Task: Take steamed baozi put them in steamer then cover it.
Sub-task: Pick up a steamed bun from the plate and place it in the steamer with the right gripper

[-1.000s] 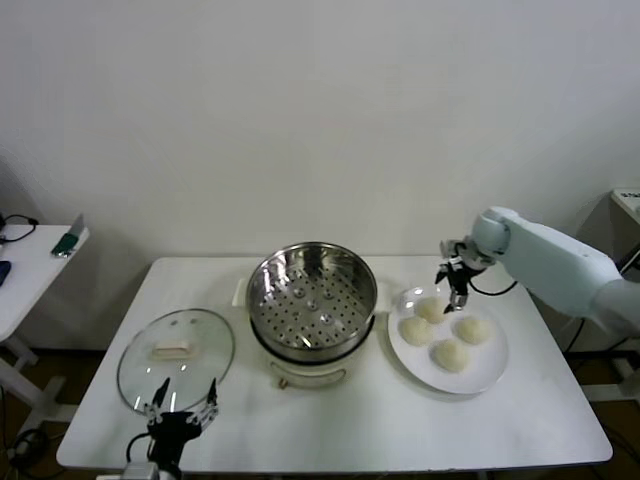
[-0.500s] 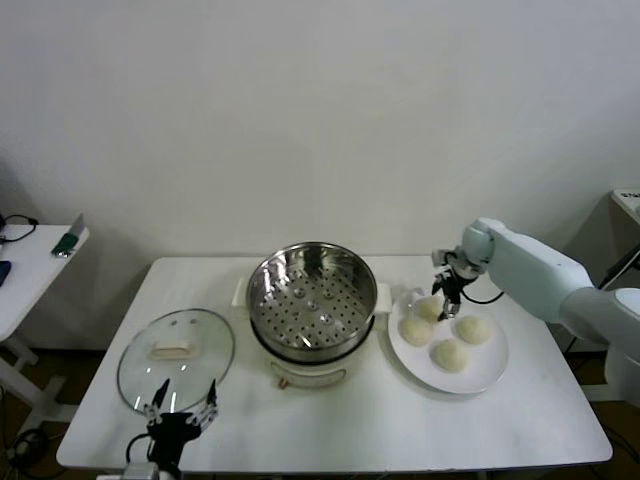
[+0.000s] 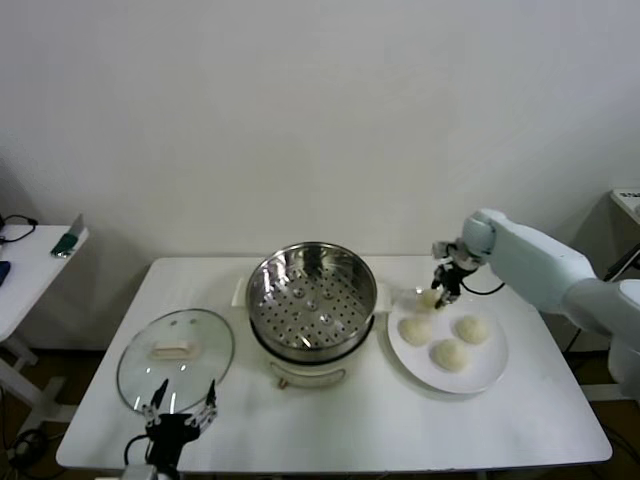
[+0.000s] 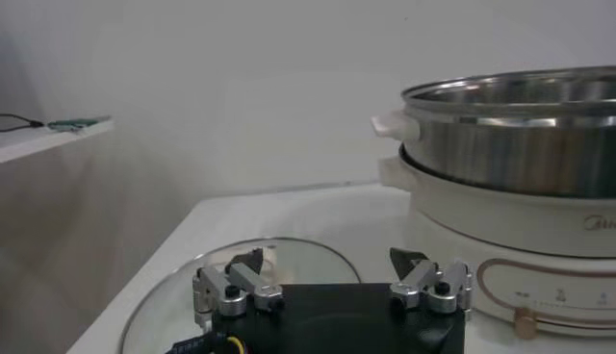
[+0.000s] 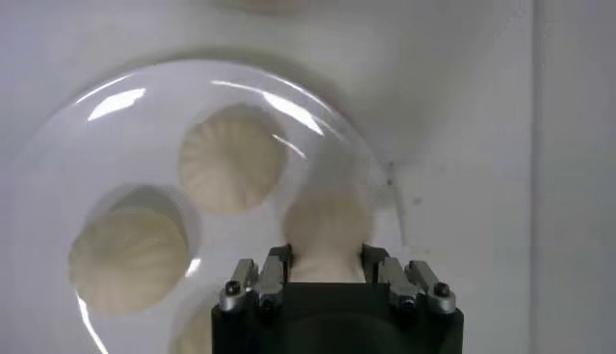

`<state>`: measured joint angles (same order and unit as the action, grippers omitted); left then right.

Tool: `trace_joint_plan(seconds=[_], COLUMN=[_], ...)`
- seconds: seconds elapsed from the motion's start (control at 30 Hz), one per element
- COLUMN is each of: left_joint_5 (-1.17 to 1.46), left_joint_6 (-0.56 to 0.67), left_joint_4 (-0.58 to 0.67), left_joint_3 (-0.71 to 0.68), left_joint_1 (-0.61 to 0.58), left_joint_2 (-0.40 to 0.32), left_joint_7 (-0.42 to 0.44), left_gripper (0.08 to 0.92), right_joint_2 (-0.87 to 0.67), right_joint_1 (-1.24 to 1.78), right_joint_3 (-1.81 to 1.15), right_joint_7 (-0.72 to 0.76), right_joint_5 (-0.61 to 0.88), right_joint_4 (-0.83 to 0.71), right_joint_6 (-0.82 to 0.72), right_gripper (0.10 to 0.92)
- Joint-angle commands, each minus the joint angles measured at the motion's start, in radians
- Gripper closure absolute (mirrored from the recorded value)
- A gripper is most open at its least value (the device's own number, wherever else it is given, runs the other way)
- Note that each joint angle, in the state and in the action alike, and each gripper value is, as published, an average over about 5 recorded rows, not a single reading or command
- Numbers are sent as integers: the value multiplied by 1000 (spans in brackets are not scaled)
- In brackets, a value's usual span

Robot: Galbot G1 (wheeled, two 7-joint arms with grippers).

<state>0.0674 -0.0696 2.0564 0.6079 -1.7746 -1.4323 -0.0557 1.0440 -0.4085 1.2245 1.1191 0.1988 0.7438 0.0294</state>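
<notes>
The white table (image 3: 350, 420) carried everything. At its middle stood the steamer (image 3: 311, 295), its perforated steel basket empty and uncovered. To its left, near the front edge, lay the cover (image 3: 176, 358), flat on the table with its white handle up. Right of the steamer sat the white plate (image 3: 482, 375), with three steamed baozi (image 3: 449, 353) resting on it.

The right gripper (image 3: 441, 285) hung over the plate's far left part, clenched on the fourth baozi (image 5: 326, 223), which looked lifted just clear of the plate. The left gripper (image 3: 181, 413) waited at the near edge beside the cover, its jaws spread wide and holding nothing.

The step in hand appeared to be the first bun's pickup. Next, the right arm would likely need to carry it leftward over the steamer's rim and lower it before letting go.
</notes>
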Motion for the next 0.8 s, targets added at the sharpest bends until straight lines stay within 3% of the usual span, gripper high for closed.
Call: trace_joint_plan(seconds=[0.03,0.27,0.37,0.67,0.8], left_joint_5=[-4,-4,-3,-1,0], left_joint_6=[1,3,7,15,14], left_joint_4=[8,13,15,19,20], left_joint_3=[0,3,4,7,6], left_joint_1=[-6,-9,-11,-18,-17], left_joint_2=[2,2,2,2,0], left_joint_7=[0,-1,-1,-4,-4], left_gripper=[177,177,177,177,177], right_joint_2=[53,164,213,329,347], right_joint_1=[-450,-566,-505,-209,-116], right_joint_3=[214,246,240,156,130], right_joint_7=[76,70,33,-73,-115], right_joint_5=[139,80,6,-358,-445], right_joint_4=[186,517,567,378,285], right_joint_6=[209,301,336,528,552], right_gripper=[516,516,516,516,516])
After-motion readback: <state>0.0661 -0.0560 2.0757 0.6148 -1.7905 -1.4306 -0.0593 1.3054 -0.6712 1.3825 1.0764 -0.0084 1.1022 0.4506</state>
